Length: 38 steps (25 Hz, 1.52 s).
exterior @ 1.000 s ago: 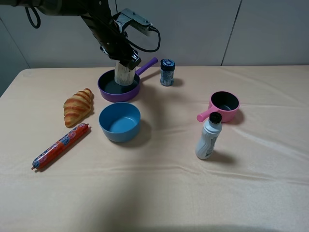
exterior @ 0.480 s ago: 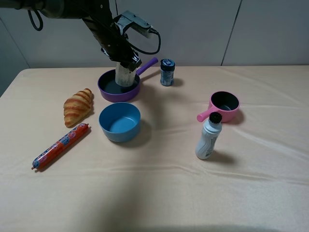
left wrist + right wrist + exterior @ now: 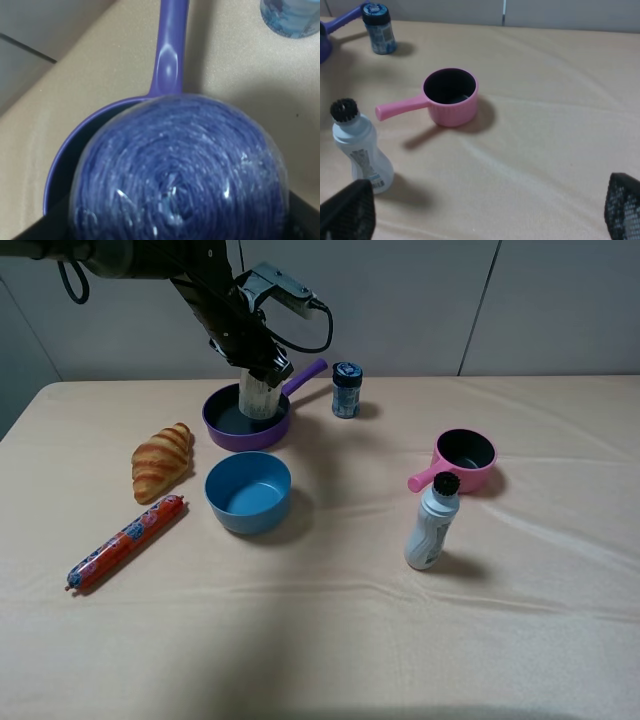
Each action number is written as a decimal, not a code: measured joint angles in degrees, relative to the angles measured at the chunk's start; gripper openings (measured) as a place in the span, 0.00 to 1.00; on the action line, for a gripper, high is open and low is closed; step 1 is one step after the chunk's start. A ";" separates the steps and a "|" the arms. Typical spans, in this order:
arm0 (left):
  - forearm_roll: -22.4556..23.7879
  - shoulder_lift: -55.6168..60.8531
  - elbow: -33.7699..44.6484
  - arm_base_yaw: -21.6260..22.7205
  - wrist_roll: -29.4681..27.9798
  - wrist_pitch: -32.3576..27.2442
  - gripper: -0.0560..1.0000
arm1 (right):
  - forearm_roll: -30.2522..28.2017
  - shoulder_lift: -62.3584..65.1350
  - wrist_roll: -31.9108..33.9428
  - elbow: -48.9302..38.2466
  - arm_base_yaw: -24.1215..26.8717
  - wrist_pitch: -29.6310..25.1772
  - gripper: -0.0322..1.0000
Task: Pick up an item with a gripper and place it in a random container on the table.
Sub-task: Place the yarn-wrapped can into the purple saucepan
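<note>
The left tool [image 3: 262, 368] grips the jar [image 3: 258, 398] by its lidded top, the jar upright inside the purple pan [image 3: 222, 430]. Placement looks nearly done; next comes letting go and rising clear without tipping it. The right tool [image 3: 485, 207] gapes wide, empty.

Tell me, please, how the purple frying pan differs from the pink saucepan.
The purple frying pan is wide and shallow; the pink saucepan is narrower and deeper. The frying pan has the clear jar in it, gripped by the left end effector; the saucepan is empty. Both have dark insides and one handle.
</note>
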<state>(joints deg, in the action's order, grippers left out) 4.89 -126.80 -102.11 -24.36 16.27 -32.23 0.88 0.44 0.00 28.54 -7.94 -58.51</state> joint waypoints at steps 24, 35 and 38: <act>0.00 0.00 0.00 0.00 0.04 0.00 0.63 | 0.00 0.00 0.00 0.00 0.00 0.00 0.70; 0.02 0.00 -0.19 0.06 0.04 0.56 0.80 | 0.00 0.00 0.00 0.00 0.00 0.00 0.70; 0.02 0.00 -0.19 0.06 0.04 0.56 0.85 | 0.00 0.00 0.00 0.00 0.00 0.00 0.70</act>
<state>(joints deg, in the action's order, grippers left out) 4.92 -126.80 -102.30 -24.30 16.31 -31.67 0.88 0.44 0.00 28.54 -7.94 -58.51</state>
